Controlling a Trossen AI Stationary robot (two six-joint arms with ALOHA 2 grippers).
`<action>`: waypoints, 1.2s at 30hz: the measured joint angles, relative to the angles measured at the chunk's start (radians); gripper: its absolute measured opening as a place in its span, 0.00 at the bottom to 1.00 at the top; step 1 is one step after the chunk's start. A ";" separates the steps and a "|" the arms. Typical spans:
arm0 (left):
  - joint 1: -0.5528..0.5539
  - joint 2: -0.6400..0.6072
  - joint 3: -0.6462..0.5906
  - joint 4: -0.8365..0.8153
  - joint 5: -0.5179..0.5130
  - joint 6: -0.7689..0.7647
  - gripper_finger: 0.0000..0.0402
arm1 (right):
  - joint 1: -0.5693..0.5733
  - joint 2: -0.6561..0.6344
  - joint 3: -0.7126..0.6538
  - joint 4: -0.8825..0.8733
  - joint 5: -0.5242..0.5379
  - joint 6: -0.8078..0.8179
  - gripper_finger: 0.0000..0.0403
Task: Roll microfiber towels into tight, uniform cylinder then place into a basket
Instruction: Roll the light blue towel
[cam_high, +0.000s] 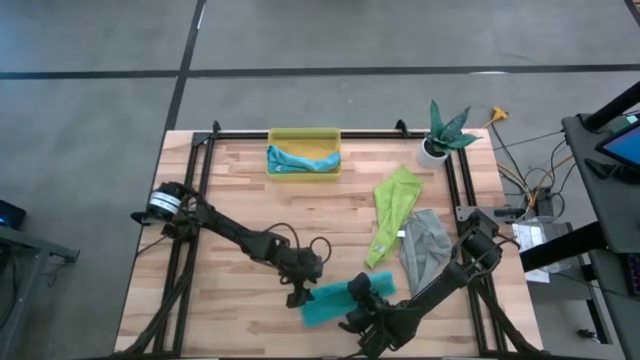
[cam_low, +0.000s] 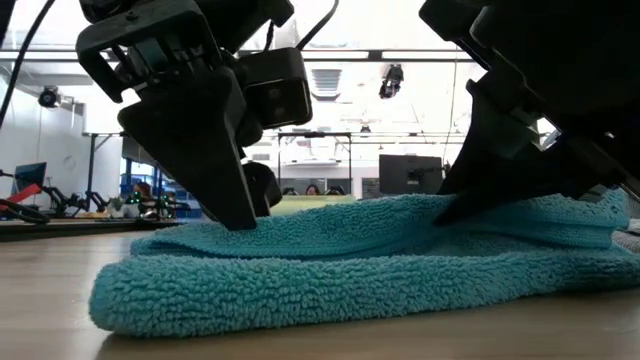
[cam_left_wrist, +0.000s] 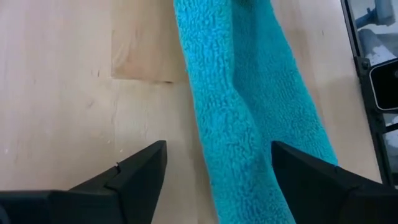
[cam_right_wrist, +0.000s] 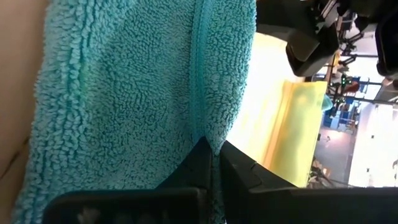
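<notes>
A teal towel (cam_high: 330, 303) lies folded in layers on the wood near the table's front edge. My left gripper (cam_left_wrist: 214, 174) stands open over its left end, one finger above bare wood and one over the pile. My right gripper (cam_right_wrist: 214, 158) is shut on the towel's right part. At the table's far edge the yellow basket (cam_high: 335, 135) holds a blue towel (cam_high: 300, 160). A lime green towel (cam_high: 393, 208) and a grey towel (cam_high: 425, 248) lie flat on the right. My left gripper's one fingertip (cam_low: 238, 215) stands on the top layer of the teal towel near its left end, coming down from above at a slant; the jaws are not closed on it. My right gripper pinches the towel's hemmed edge (cam_right_wrist: 200, 121) between its two shut fingers, slanting down from the table's right. The towel (cam_low: 350, 270) stays lying on the table.
A white plant pot (cam_high: 433, 150) stands at the far right corner. Black frame rails (cam_high: 300, 133) run along the table's far edge and sides. Bare wood (cam_high: 250, 195) lies between the basket and the teal towel.
</notes>
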 joint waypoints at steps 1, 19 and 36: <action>-0.002 0.000 0.000 0.000 -0.008 0.000 0.66 | 0.000 0.000 0.000 -0.004 0.000 0.011 0.02; -0.007 0.010 0.003 -0.031 -0.080 0.034 0.25 | 0.000 0.000 0.000 -0.013 0.000 0.052 0.02; -0.094 0.010 0.134 -0.289 -0.356 0.240 0.00 | -0.013 0.000 0.002 -0.084 -0.039 0.188 0.02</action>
